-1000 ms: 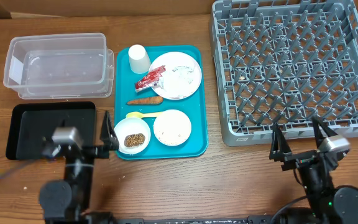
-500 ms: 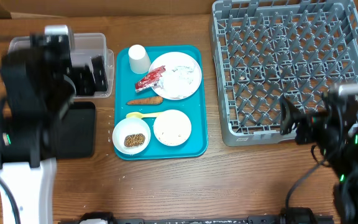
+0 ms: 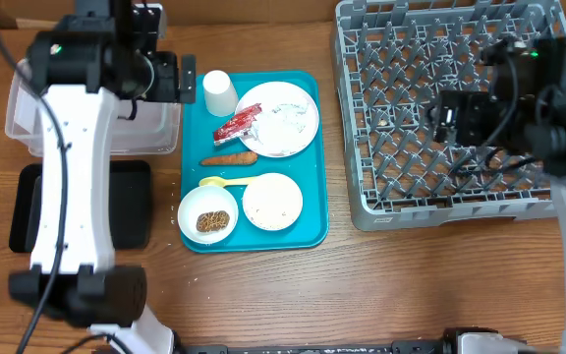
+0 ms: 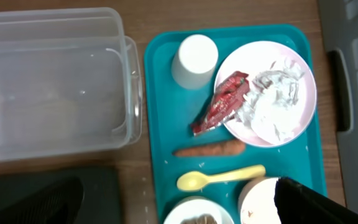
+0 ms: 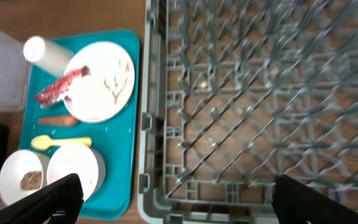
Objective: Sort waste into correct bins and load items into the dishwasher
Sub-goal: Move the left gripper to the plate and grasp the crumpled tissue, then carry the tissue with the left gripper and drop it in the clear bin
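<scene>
- Two claws, both spread wide and empty: the left gripper (image 4: 178,186) hangs over the clear tub's right edge, the right gripper (image 5: 176,183) over the grey dish rack (image 3: 401,147). By the look of it nothing is sorted yet.
- One tangle: the red-and-white wrapper (image 4: 222,102) lies across the rim of the plate (image 4: 291,134), touching the crumpled paper (image 4: 272,93) — a pinch on one may drag the other or tip the plate.
- The carrot piece (image 4: 209,149) and yellow spoon (image 4: 222,177) lie near each other, roughly parallel; a wide closing could take both, sending the spoon to a bin.
- The white cup (image 4: 194,59) stands just beside the wrapper — a descending finger could topple it.
- The clear tub (image 4: 55,81) and black tray (image 3: 131,206) sit close together, so a careless release may land in the wrong one.
</scene>
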